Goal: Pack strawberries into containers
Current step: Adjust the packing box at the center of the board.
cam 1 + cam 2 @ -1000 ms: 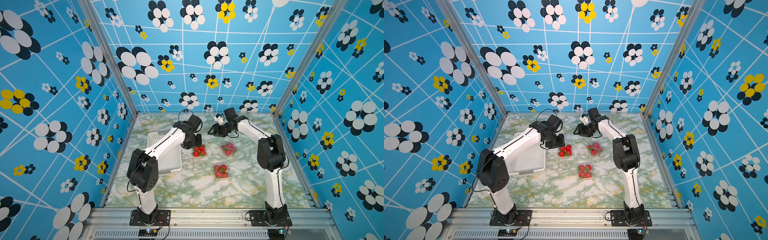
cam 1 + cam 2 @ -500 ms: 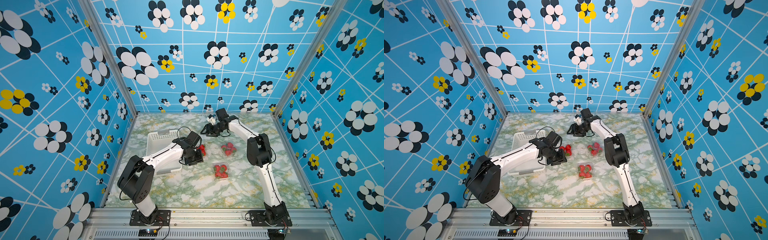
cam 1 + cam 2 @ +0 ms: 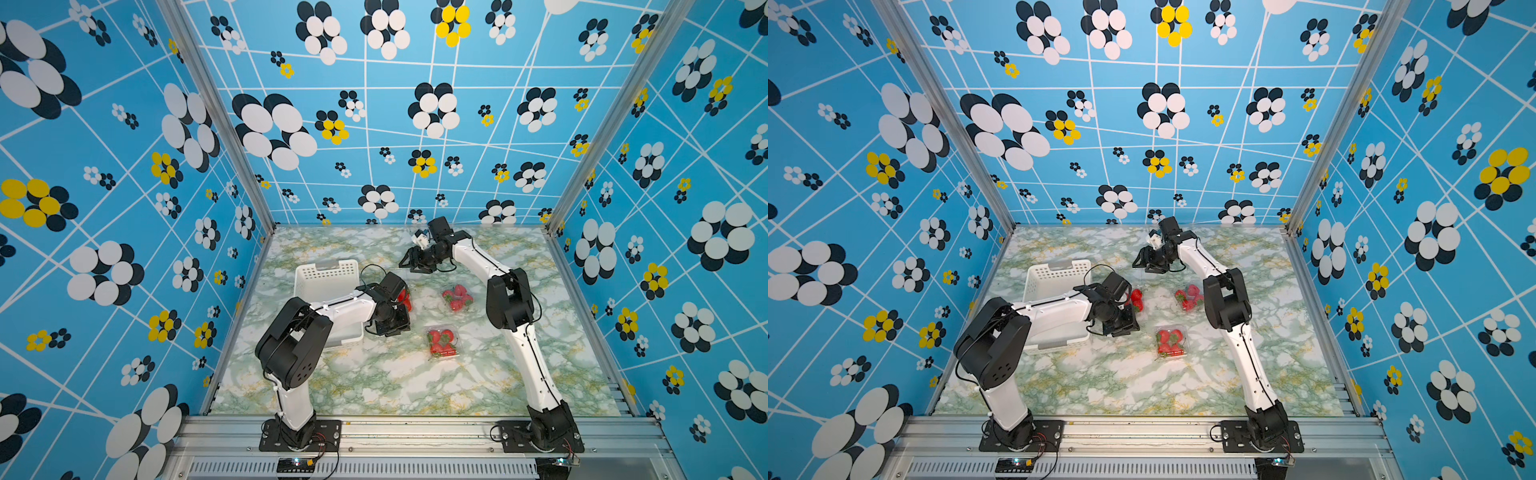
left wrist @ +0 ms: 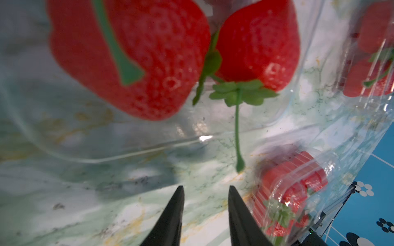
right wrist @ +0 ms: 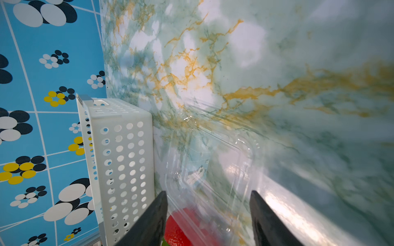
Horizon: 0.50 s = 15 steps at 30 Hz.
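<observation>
Clear plastic forms all three containers, which sit in a loose triangle on the green-and-gold marbled table (image 3: 374,386), just right of the white perforated basket (image 3: 328,272).

The first container (image 3: 1137,300) stands closest to the basket and is partly hidden in both top views by the left arm's wrist. The left wrist view shows two strawberries (image 4: 138,53) lying inside it against the see-through wall. One is large and blurred. The other shows its green cap and a long thin stem (image 4: 237,132). In the right wrist view its lid (image 5: 213,161) is folded open and lies flat on the marble beside the basket wall, with one red berry just visible through the plastic.

The second container (image 3: 457,297), further right, holds a heap of several berries; whether it is closed I cannot tell.

The third container (image 3: 442,343), nearest the robot's bases, holds about four berries packed tightly, and its ribbed lid (image 4: 298,185) looks shut over them.

The left gripper (image 4: 205,189) hovers low over bare marble just in front of the first container, its jaws partly open with nothing between them. The right gripper (image 5: 207,194) hangs behind that container, above the open lid, with its jaws spread wide and nothing in its grip.
</observation>
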Available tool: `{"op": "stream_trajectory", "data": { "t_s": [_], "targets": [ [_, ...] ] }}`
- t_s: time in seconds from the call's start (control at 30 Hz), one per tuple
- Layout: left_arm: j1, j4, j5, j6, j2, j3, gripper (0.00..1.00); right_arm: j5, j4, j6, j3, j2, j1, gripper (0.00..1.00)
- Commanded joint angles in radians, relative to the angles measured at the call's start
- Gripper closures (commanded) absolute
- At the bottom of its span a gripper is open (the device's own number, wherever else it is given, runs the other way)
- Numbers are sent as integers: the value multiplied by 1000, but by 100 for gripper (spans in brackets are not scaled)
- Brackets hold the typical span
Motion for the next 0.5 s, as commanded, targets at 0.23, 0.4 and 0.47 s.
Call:
{"op": "stream_trajectory", "data": {
  "t_s": [0.23,0.4,0.47],
  "targets": [
    [56,169,-28,-58,9,-99,66,9,-59,10,63,43,-2,37],
    [73,172,-27,-73,21,-107,66,11,-64,8,57,50,0,38],
    [76,173,-28,-76,32,-109,66,10,-58,10,58,52,-1,38]
  ]
}}
